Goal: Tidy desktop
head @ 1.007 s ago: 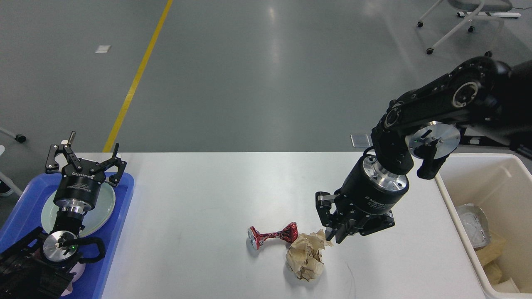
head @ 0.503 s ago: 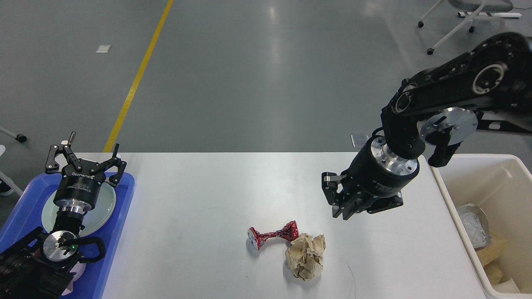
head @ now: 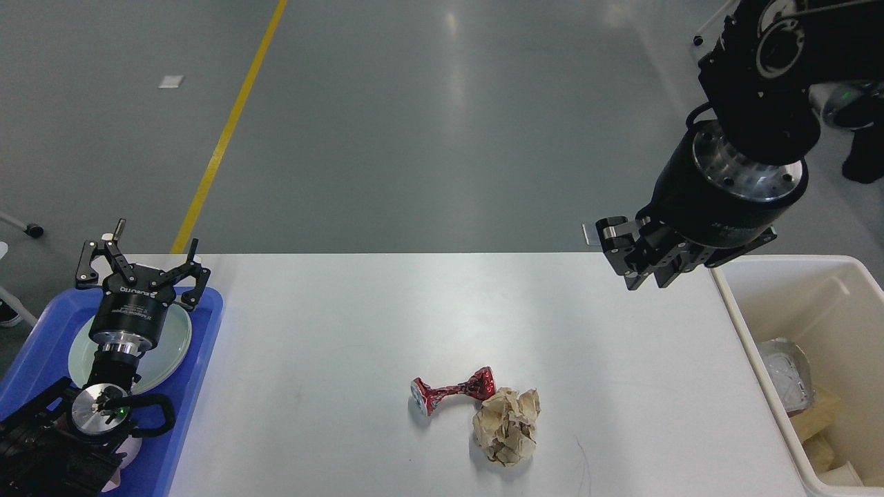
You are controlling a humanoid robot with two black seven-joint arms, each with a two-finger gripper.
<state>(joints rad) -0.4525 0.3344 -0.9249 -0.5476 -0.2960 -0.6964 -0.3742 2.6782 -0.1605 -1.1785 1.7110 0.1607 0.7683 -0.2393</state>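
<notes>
The white desktop (head: 345, 310) carries a crushed red can (head: 452, 393) and a crumpled brown paper ball (head: 507, 424), touching each other near the front middle. My right gripper (head: 646, 277) hangs high over the table's far right edge, well above and behind both, fingers drawn together with nothing in them. My left gripper (head: 141, 268) stands open over a pale green plate (head: 176, 338) at the far left, holding nothing.
A blue tray (head: 200, 359) holds the plate at the table's left end. A cream-white bin (head: 753, 345) with several bits of rubbish stands at the right end. Grey floor with a yellow line lies beyond the table.
My right gripper has risen and moved right, away from the paper ball it was touching. The ball stays on the table, slightly reshaped. The left arm has not moved.
</notes>
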